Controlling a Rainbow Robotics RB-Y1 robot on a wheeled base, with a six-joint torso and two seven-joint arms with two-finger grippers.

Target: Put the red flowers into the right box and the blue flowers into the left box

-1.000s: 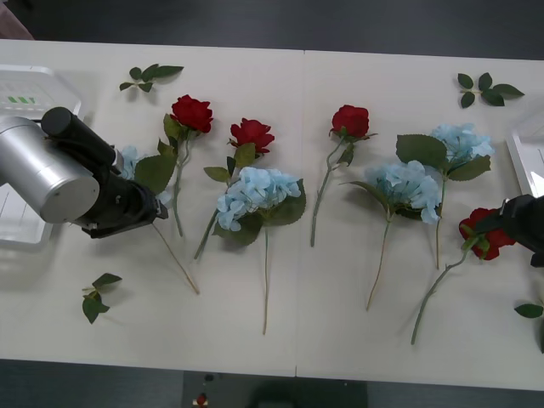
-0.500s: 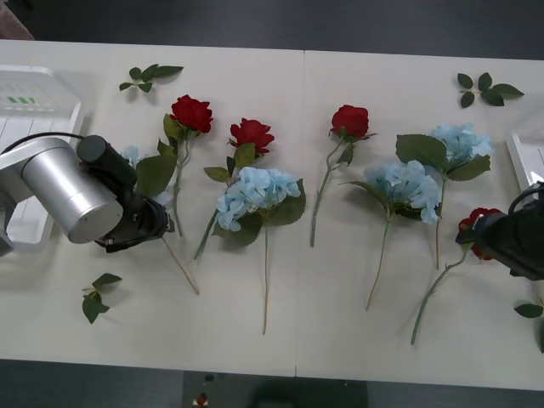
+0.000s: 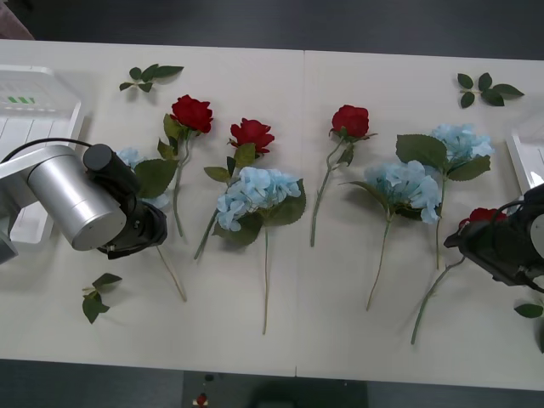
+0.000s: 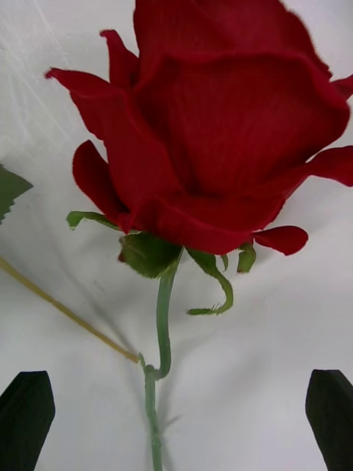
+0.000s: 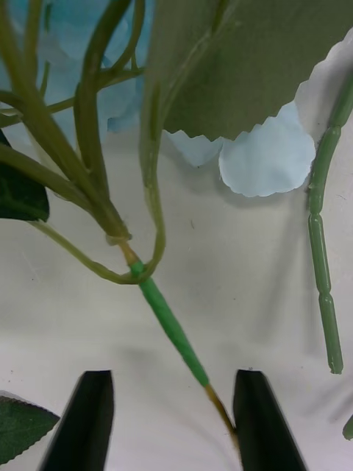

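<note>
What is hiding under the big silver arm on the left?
A blue flower lies under the left gripper. Its pale petals and a green leaf peek out above the arm, and its stem runs between the open fingers. Most of the bloom is covered.

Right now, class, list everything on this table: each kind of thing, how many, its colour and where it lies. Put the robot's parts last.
red flowers: four, red; three across the far middle, one at the right pincer.
blue flowers: four, pale blue; one under the left arm, one centre, two right.
loose leaf sprigs: four, green; scattered near the table's edges.
left box: one, white; far left.
right box: one, white; right edge.
left pincer: black, open astride a blue flower's stem.
right pincer: black, open over a rose.
</note>
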